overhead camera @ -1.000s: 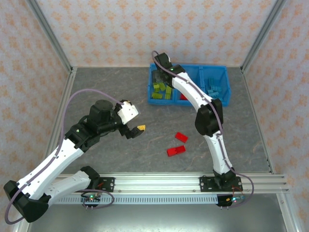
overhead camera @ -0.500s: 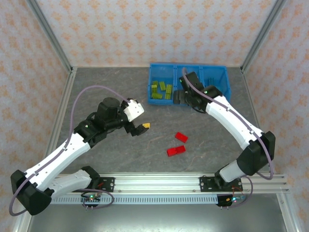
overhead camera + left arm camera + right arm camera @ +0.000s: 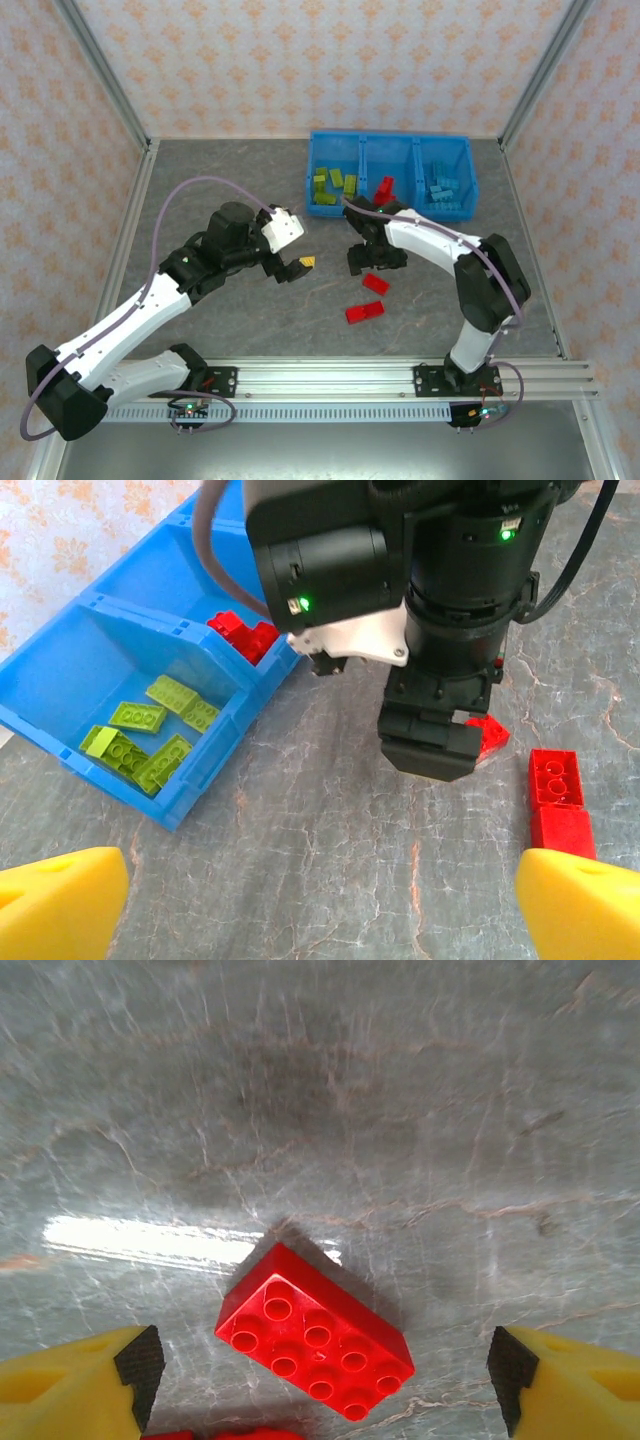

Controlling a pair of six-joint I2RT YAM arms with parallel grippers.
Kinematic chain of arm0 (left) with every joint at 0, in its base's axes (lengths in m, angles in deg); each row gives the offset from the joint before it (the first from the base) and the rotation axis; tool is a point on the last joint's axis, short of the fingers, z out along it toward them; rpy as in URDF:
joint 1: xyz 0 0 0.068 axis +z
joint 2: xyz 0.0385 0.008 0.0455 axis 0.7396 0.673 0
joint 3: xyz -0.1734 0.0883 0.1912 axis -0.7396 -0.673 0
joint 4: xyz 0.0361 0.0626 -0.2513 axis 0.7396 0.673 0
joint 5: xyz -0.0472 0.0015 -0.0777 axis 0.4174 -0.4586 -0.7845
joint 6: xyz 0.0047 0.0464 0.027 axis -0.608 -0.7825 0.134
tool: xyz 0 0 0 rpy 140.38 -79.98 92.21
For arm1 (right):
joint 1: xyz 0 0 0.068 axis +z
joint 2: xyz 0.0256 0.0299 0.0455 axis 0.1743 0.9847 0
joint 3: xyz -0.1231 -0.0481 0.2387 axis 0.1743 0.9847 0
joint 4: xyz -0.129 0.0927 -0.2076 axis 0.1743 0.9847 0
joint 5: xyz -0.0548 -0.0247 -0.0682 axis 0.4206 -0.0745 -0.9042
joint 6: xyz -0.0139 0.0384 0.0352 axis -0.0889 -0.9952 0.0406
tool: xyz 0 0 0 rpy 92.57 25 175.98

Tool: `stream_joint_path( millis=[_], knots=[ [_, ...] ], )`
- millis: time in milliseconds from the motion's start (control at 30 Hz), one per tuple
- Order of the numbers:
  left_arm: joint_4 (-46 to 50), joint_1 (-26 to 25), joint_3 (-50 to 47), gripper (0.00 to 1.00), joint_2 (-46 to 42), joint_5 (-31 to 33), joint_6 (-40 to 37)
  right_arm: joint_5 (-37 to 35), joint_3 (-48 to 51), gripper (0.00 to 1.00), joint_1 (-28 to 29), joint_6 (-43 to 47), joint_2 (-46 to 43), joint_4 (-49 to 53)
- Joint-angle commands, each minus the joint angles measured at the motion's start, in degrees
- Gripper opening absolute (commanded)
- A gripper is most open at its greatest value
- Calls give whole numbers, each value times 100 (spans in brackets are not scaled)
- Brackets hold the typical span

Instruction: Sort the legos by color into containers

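At the near edge, an aluminium rail carried both arm bases. The table was a grey marbled slab with pale veins, glossy enough to throw back a streak of light in the right wrist view.

Nearest on it, right of centre, lay a pair of red legos, end to end and touching. Just beyond them a single red lego sat flat on the bare surface, studs up. The right gripper hung over it pointing down. Its jaws were spread wide to either side of that brick with clear gaps, gripping nothing. To the left, the left gripper was spread to its widest and empty, its yellow fingertips far apart.

At the far right stood the blue bin. It held yellow-green legos in its left compartment, red bricks in the middle and light blue legos in the right.

Peach patterned wallpaper closed the cell on three sides, with aluminium posts at the far corners.
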Motion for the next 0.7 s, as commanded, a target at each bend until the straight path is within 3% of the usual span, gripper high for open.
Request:
stream_joint_path(
  millis=[0, 200, 367, 667],
  knots=[
    [-156, -52, -131, 100, -60, 29, -28, 358, 152, 86, 52, 131, 201, 81],
    [-248, -61, -119, 100, 65, -93, 23, 511, 342, 86, 112, 184, 382, 2],
    [-214, -61, -73, 100, 125, -82, 16, 414, 370, 64, 112, 159, 462, -61],
    [-421, -57, -258, 100, 13, -51, 142, 10, 425, 43, 107, -158, 295, -121]
  ],
)
